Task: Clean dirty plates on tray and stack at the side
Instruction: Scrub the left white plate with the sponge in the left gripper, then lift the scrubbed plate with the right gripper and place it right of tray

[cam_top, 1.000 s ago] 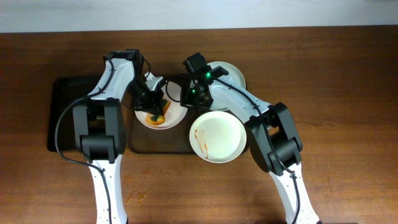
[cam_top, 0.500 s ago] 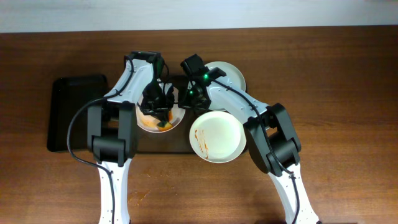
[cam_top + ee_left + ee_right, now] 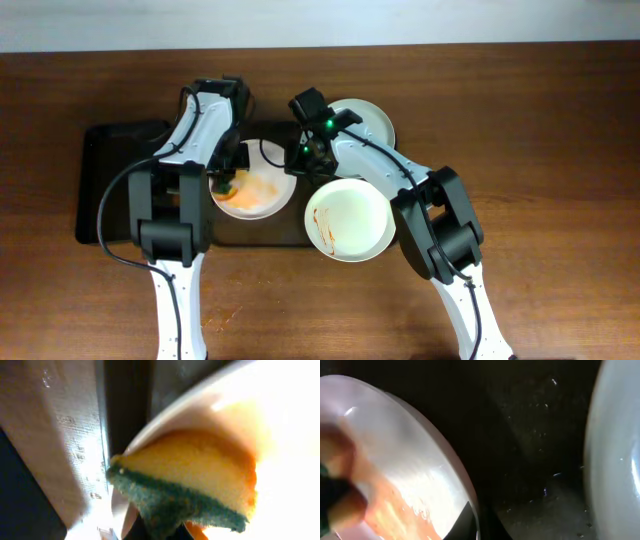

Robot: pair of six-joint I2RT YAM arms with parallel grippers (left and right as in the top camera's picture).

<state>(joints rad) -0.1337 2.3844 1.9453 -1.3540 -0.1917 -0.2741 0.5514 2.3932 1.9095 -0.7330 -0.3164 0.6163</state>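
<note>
The smeared plate (image 3: 262, 190) sits at the left end of the tray (image 3: 250, 232). The left end effector (image 3: 228, 182) is closed on a yellow-and-green sponge (image 3: 190, 475), which it presses against the plate's left rim. The right end effector (image 3: 303, 158) appears narrowed onto the opposite rim, which in the right wrist view runs down between its fingers. The chief risk, as I judge it, is that the sponge sits so near the edge that a stroke pushed outward could slide off the rim. That could lever the plate up, twist it out of the thin pinch, or drag orange sauce onto the counter (image 3: 540, 150). A stroke pushed the other way loads the pinch sideways; if the rim slips, the plate could skid into the streaked plate (image 3: 355, 222) just beside it. A third plate (image 3: 372, 118) lies partly under the right arm, so any jerk there could disturb it. The sauce now looks spread rather than lifted, so too light a pass may leave a film.
</note>
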